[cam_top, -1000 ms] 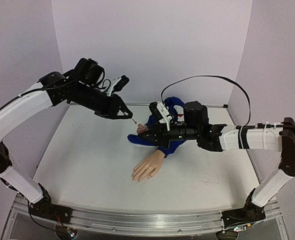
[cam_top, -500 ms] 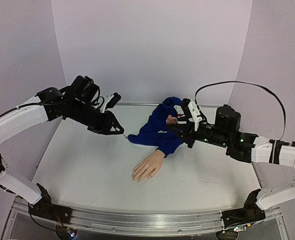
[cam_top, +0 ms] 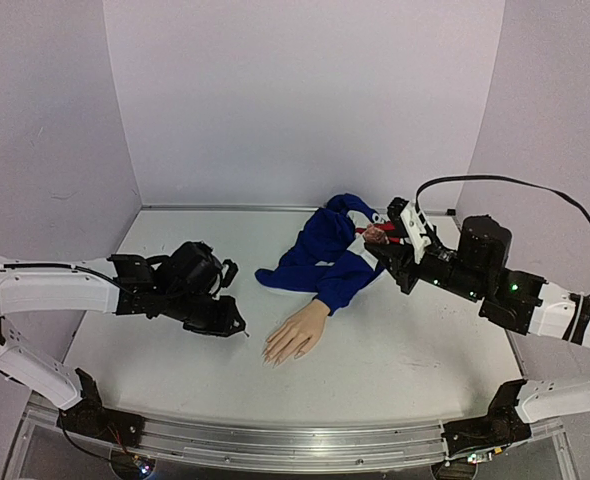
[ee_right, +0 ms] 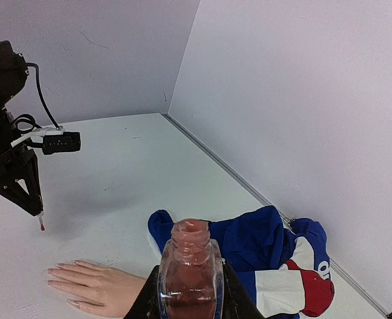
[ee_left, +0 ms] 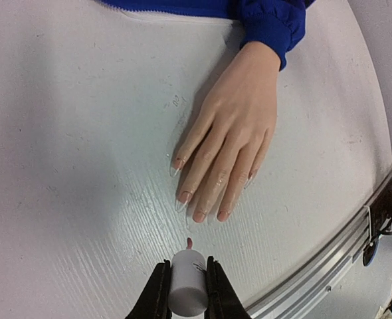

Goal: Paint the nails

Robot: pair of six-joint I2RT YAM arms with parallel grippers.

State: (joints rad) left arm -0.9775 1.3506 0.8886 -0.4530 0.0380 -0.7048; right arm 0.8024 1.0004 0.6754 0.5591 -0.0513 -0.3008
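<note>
The beige mannequin hand (cam_top: pixel 297 334) lies palm down on the table, its blue sleeve (cam_top: pixel 325 255) behind it. Its nails (ee_left: pixel 199 214) point toward my left gripper in the left wrist view. My left gripper (cam_top: pixel 232 325) is shut on the white cap (ee_left: pixel 187 282), whose pink brush tip (ee_left: pixel 189 243) hovers just short of the fingertips. My right gripper (cam_top: pixel 390 235) is shut on the open pinkish polish bottle (ee_right: pixel 190 272), held in the air over the sleeve at the right. The hand also shows in the right wrist view (ee_right: pixel 96 286).
The table (cam_top: pixel 175 350) is white with purple walls on three sides. A metal rail (cam_top: pixel 275 445) runs along the near edge. The blue, white and red garment (ee_right: pixel 276 266) is bunched near the back wall.
My left arm has swung down and toward the near edge with the cap brush, ending beside the fingertips. My right arm has pulled back to the right with the bottle.
</note>
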